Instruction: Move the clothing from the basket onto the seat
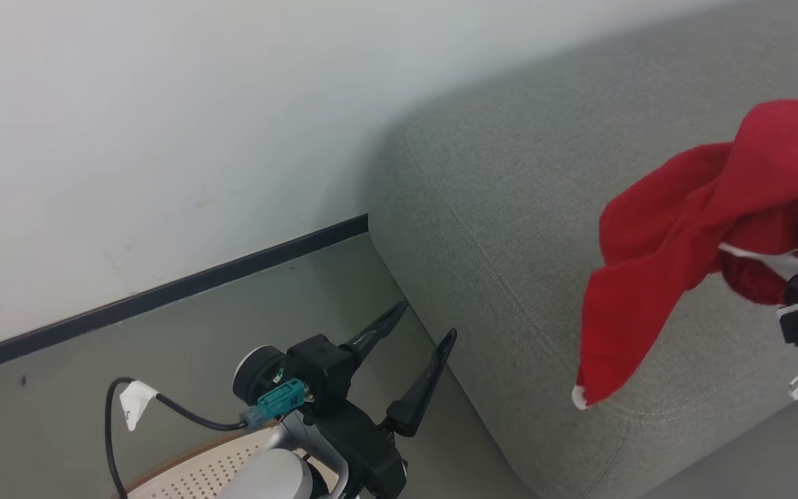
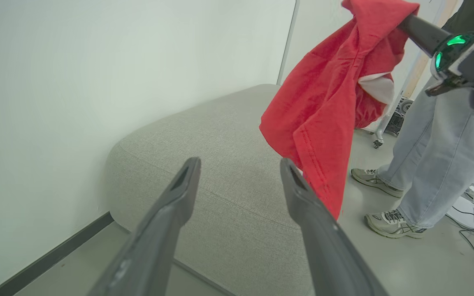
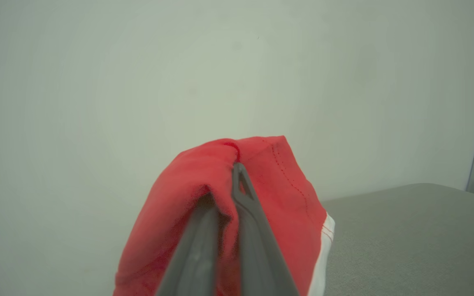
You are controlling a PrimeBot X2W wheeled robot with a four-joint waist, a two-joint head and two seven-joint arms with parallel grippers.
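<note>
Midway: right gripper (image 3: 235, 181) clamps red clothing (image 1: 669, 242) dangling over the seat (image 1: 510, 208), not yet released; left gripper (image 1: 427, 320) hangs empty, jaws apart, past the basket (image 1: 191, 473), contents hidden.

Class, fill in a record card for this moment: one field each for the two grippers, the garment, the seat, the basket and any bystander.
Left gripper: open, empty, by the front corner of the seat.
Right gripper: shut on the clothing.
Clothing: red with white trim, hanging over the seat; contact unclear.
Seat: grey fabric cushion beside a white wall.
Basket: white, perforated, brown rim, partly hidden by the left arm.
Person: standing beyond the seat, in jeans and trainers.
</note>
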